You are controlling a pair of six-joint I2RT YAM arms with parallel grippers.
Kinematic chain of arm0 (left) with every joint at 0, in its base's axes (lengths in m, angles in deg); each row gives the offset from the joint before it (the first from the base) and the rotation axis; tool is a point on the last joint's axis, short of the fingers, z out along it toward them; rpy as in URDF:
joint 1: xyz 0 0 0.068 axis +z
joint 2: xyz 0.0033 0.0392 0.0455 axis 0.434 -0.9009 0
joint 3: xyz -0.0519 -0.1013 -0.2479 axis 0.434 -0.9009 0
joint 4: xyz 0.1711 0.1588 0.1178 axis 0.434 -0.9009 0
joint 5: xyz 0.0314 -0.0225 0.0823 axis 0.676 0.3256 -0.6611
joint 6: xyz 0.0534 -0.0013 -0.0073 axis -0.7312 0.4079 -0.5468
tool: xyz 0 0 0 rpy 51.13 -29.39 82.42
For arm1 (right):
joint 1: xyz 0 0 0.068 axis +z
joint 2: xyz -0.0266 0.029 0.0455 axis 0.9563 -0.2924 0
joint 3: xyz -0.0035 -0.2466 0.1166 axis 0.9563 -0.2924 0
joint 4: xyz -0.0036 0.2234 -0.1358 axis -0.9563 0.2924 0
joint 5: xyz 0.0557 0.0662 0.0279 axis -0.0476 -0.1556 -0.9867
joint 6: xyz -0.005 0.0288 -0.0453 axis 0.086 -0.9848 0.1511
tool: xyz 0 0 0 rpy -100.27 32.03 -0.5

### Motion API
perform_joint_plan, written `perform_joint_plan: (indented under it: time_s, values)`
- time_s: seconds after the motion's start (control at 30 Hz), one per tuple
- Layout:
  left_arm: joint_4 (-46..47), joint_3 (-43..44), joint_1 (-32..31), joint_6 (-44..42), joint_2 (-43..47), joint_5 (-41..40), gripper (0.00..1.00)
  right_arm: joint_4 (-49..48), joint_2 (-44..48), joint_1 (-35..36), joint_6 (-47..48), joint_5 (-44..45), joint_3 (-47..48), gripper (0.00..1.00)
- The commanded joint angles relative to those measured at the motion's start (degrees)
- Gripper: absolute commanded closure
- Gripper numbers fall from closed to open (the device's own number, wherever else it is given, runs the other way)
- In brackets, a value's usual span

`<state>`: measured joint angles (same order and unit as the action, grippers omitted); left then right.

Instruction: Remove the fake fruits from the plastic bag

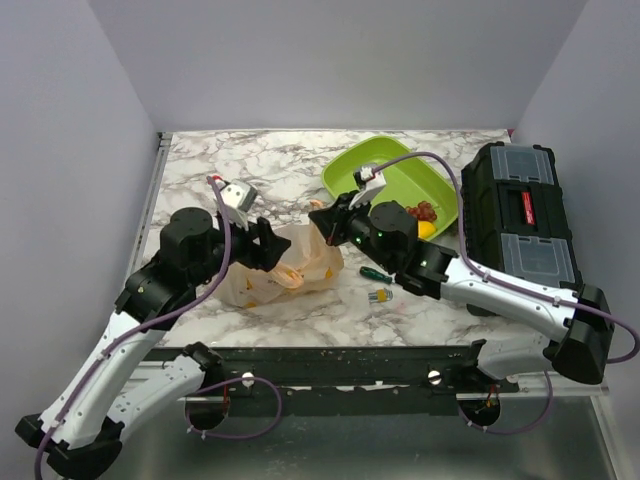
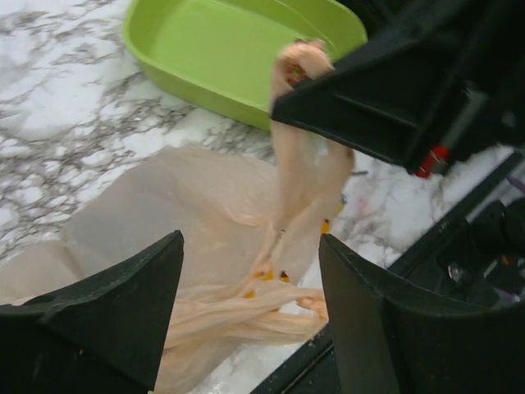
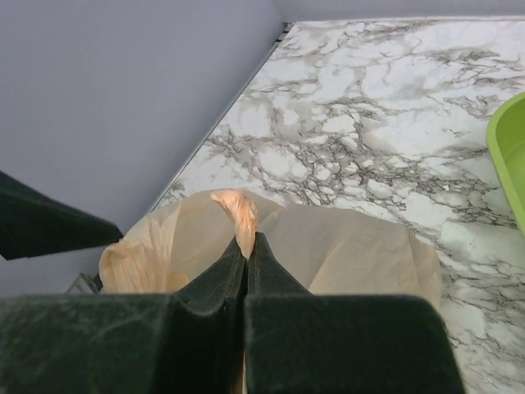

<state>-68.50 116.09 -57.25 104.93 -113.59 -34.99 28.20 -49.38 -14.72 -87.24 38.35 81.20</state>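
The peach-orange plastic bag [image 1: 290, 265] lies crumpled on the marble table between the two arms. My right gripper [image 3: 247, 246] is shut on a twisted handle of the plastic bag [image 3: 238, 212] and holds it lifted. My left gripper [image 2: 250, 242] hangs open just above the bag [image 2: 189, 213]; another bunched handle [image 2: 279, 308] lies loose between its fingers, touching neither. Two fake fruits, a red cluster [image 1: 425, 211] and a yellow piece [image 1: 427, 230], rest in the green tray [image 1: 372, 160]. Whether any fruit is inside the bag I cannot tell.
A green-handled screwdriver [image 1: 375, 272] and a small yellow-and-clear object [image 1: 381, 295] lie right of the bag. A black toolbox [image 1: 520, 210] stands at the right edge. The lime-green tray [image 2: 230, 49] sits just behind the bag.
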Motion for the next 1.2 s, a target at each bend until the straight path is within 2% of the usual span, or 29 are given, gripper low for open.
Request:
perform_joint_plan:
  time_s: [0.0,0.13,0.17,0.3,0.5,0.6,0.73,0.83,1.03,1.1,1.17]
  values:
    - [-4.72,-1.52,-12.33,-7.98,3.40,-4.20,0.30,-3.11,3.22,-0.09,-1.05,1.97,-2.24,0.99]
    - [-2.97,-6.08,-28.09,-21.51,5.50,-20.81,0.25,-3.22,5.50,-0.05,-0.94,2.05,-3.99,0.99]
    - [-3.00,-6.63,-30.10,-24.62,5.22,-21.92,0.24,-3.22,5.90,-0.07,-0.83,2.31,-4.30,0.99]
    - [-2.78,-7.31,-31.38,-32.17,2.25,-17.73,0.20,-2.84,7.58,-0.07,-0.47,3.06,-5.26,0.99]
    - [-2.30,-5.67,-31.58,-35.61,-4.88,-27.33,0.22,-2.08,9.91,-0.03,-0.58,3.38,-6.16,0.99]
    - [-3.98,-4.43,-31.58,-36.08,-6.32,-31.68,0.26,-1.78,10.68,-0.09,-0.37,4.07,-6.57,0.99]
    - [-3.24,-4.23,-31.55,-34.88,-4.03,-34.74,0.41,-1.80,10.65,-0.10,-0.26,4.37,-7.02,0.99]
    - [-0.87,-4.96,-31.55,-33.22,-0.73,-40.10,0.54,-1.86,10.22,-0.09,-0.35,4.25,-7.03,0.99]
    - [0.88,-3.99,-31.58,-28.36,3.12,-47.01,0.87,-1.46,8.27,-0.05,-0.07,4.45,-6.25,0.99]
    - [2.46,-3.91,-31.58,-26.35,3.19,-52.24,0.99,-0.25,6.76,-0.05,0.01,5.52,-5.01,0.99]
    - [5.37,-4.50,-31.57,-24.61,2.84,-58.68,1.00,1.25,4.91,-0.09,0.11,7.31,-3.29,0.99]
